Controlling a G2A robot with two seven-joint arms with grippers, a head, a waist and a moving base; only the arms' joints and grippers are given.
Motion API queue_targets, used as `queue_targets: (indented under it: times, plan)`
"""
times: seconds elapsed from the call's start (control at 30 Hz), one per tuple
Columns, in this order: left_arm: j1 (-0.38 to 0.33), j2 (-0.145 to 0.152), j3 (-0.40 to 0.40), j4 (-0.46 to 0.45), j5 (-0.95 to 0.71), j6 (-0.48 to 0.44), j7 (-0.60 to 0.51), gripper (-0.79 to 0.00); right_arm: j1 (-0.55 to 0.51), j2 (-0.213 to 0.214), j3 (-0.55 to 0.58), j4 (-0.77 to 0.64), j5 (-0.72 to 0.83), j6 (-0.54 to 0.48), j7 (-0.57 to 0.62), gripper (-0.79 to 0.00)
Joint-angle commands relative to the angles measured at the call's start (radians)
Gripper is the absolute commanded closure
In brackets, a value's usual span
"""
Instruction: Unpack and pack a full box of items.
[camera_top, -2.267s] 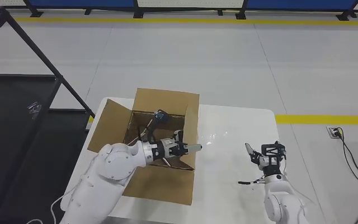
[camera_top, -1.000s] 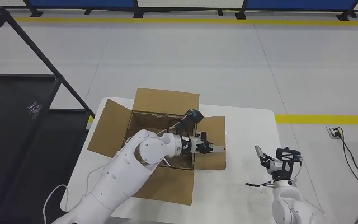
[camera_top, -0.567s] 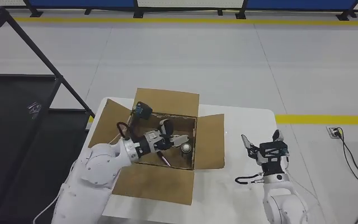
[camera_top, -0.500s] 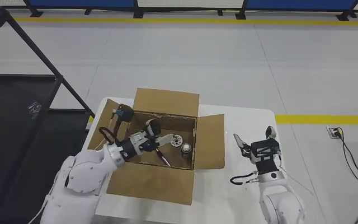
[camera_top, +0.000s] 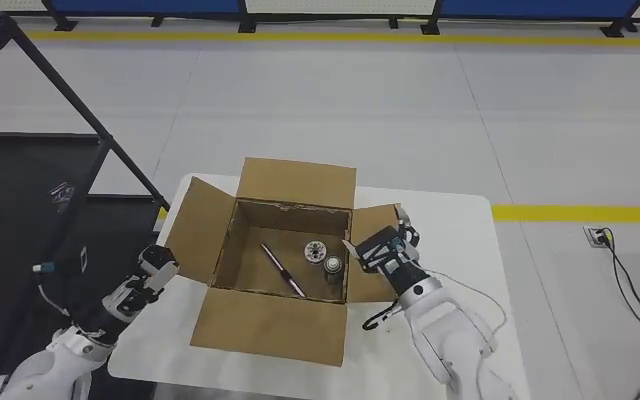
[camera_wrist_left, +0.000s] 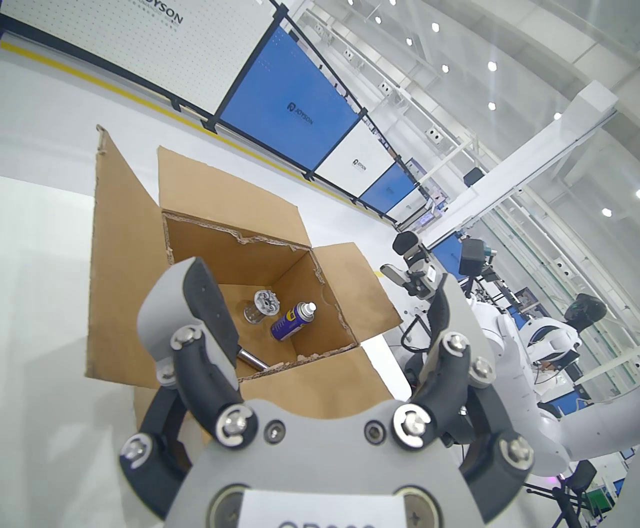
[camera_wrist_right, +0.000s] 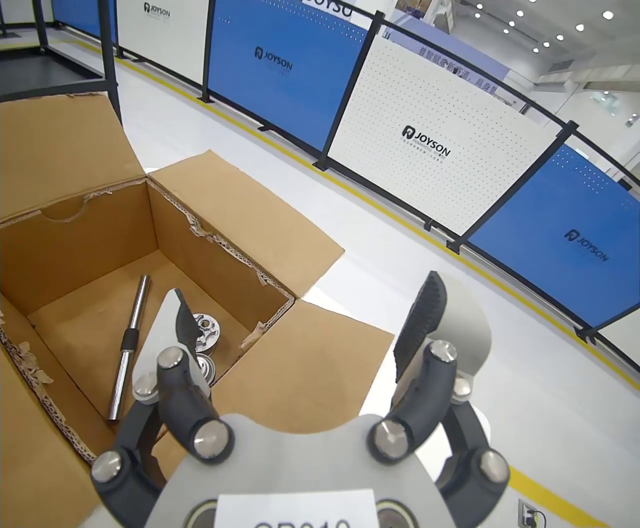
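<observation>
An open cardboard box (camera_top: 282, 320) stands on the white table (camera_top: 445, 215) with all its flaps out. On its floor lie a metal rod (camera_top: 280, 270), a round metal part (camera_top: 315, 250) and a spray can (camera_top: 332, 266). My right gripper (camera_top: 380, 245) hovers open and empty over the box's right flap (camera_top: 375, 283); its wrist view looks past the fingers at the rod (camera_wrist_right: 131, 340) and the round part (camera_wrist_right: 205, 332). My left gripper (camera_top: 160, 263) is off the box's left side, near the table's left edge, open and empty, facing the box (camera_wrist_left: 125, 260) and the can (camera_wrist_left: 292, 320).
A black metal rack (camera_top: 50, 200) stands to the left of the table. The table's right half is bare. A wall socket with a cable (camera_top: 598, 237) sits on the floor at the far right.
My left arm has pulled out of the box and back to the table's left edge. The right arm has swung in from the table's right side to the box's right flap.
</observation>
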Motion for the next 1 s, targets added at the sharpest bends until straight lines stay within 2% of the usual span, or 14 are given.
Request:
queue_targets:
  times: [0.0,0.1,0.2,0.27,0.33,0.43,0.6,0.7,0.8,0.9,0.97]
  plan:
    - [0.0,0.0,0.0,0.0,0.0,0.0,0.0,-0.785,0.0,0.0,0.0,0.0,0.0,0.0,0.001,-0.785]
    - [0.0,0.0,0.0,0.0,0.0,0.0,0.0,-0.785,0.0,0.0,0.0,0.0,0.0,0.0,0.001,-0.785]
    - [0.0,0.0,0.0,0.0,0.0,0.0,0.0,-0.785,0.009,0.002,-0.029,0.011,0.018,-0.09,-0.041,-0.785]
    - [0.0,0.0,0.0,0.0,0.0,0.0,0.0,-0.785,0.051,-0.003,-0.054,0.033,0.038,-0.107,-0.006,-0.785]
    - [0.0,0.0,0.0,0.0,0.0,0.0,0.0,-0.785,0.111,-0.014,-0.087,0.051,0.102,-0.112,0.073,-0.785]
    - [-0.005,-0.001,-0.003,0.006,-0.008,0.048,0.047,-0.785,0.228,-0.033,-0.142,0.101,0.229,-0.149,0.207,-0.785]
    - [-0.009,0.003,-0.032,0.028,-0.041,0.072,0.072,-0.785,0.479,-0.075,-0.236,0.302,0.43,-0.165,0.555,-0.785]
    - [0.004,0.005,-0.054,0.043,-0.071,0.067,0.078,-0.785,0.623,-0.106,-0.304,0.466,0.53,-0.143,0.714,-0.785]
    - [0.018,0.006,-0.068,0.054,-0.103,0.064,0.083,-0.785,0.741,-0.142,-0.385,0.638,0.6,-0.136,0.824,-0.785]
    - [0.026,0.007,-0.074,0.057,-0.137,0.068,0.078,-0.785,0.832,-0.181,-0.456,0.804,0.66,-0.131,0.872,-0.785]
    - [0.027,0.008,-0.077,0.058,-0.142,0.071,0.075,-0.785,0.832,-0.181,-0.456,0.804,0.66,-0.131,0.872,-0.785]
